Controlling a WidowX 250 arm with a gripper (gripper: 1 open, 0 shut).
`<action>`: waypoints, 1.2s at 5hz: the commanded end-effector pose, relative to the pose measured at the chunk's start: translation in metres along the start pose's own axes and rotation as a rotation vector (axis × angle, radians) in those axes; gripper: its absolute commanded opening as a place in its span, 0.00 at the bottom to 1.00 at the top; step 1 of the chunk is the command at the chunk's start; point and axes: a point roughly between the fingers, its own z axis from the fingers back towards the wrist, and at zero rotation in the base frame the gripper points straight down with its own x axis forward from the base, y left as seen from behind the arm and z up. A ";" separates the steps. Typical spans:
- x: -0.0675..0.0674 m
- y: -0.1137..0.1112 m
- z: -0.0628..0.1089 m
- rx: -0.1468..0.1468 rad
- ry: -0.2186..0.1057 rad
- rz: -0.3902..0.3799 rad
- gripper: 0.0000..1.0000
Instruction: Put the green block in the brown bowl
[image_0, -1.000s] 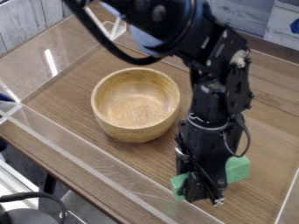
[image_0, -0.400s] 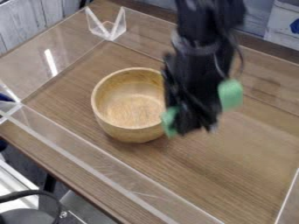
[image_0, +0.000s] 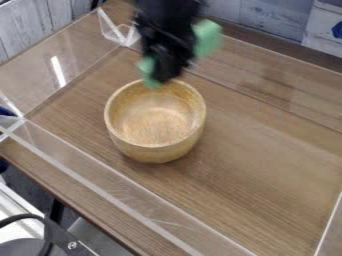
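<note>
The brown bowl (image_0: 134, 148) sits left of centre on the wooden table, round, light tan and empty inside. Above its far rim hangs my gripper (image_0: 174, 56), dark, blurred and pointing down. It is shut on the green block (image_0: 207, 38), whose mint-green ends stick out on both sides of the fingers, the lower left end close over the bowl's back edge. The block's middle is hidden by the fingers.
Clear acrylic walls (image_0: 40, 130) border the wooden table (image_0: 267, 150) along its front and left edges. A small transparent stand (image_0: 118, 30) sits at the back, partly behind the arm. White and blue items (image_0: 325, 25) lie beyond the back right edge.
My gripper has lifted the green block off the table at the front right and carried it up and to the left, to above the bowl's far rim. The bowl has not moved.
</note>
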 end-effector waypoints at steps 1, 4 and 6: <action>-0.007 0.040 0.006 0.021 -0.046 0.077 0.00; 0.032 0.009 -0.014 -0.018 -0.050 0.011 0.00; 0.044 0.011 -0.025 -0.033 -0.045 0.027 0.00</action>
